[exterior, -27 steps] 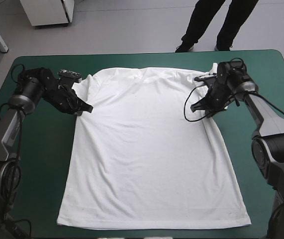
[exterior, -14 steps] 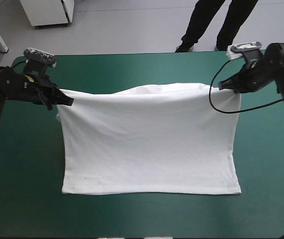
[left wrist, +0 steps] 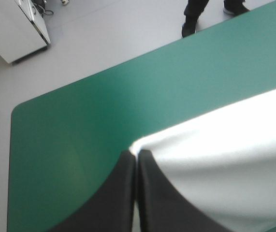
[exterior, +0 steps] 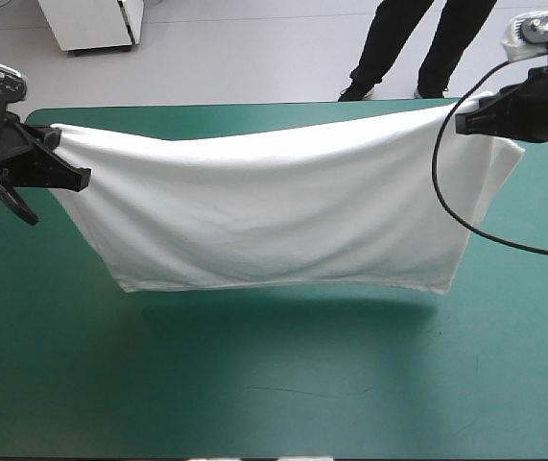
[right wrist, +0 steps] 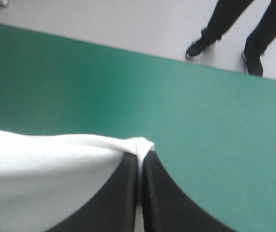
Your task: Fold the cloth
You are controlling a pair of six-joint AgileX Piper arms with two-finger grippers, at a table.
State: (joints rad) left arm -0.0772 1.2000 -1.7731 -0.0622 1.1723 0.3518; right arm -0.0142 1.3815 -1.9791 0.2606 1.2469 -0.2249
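T-shirt point(exterior: 283, 206) hangs stretched wide in the air above the teal-green desk point(exterior: 254, 384), its lower edge clear of the cover. The left pincer point(exterior: 83, 179) clamps one upper corner and the right pincer point(exterior: 460, 123) the other, each closed on the fabric.

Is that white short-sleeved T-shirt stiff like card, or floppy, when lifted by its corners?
Probably floppy: the white short-sleeved T-shirt sags in the middle between its two pinched corners. Likely light, since shut jaws at two corners carry it all. Its lower edge seems to hang above the teal-green table cover, so it may swing.
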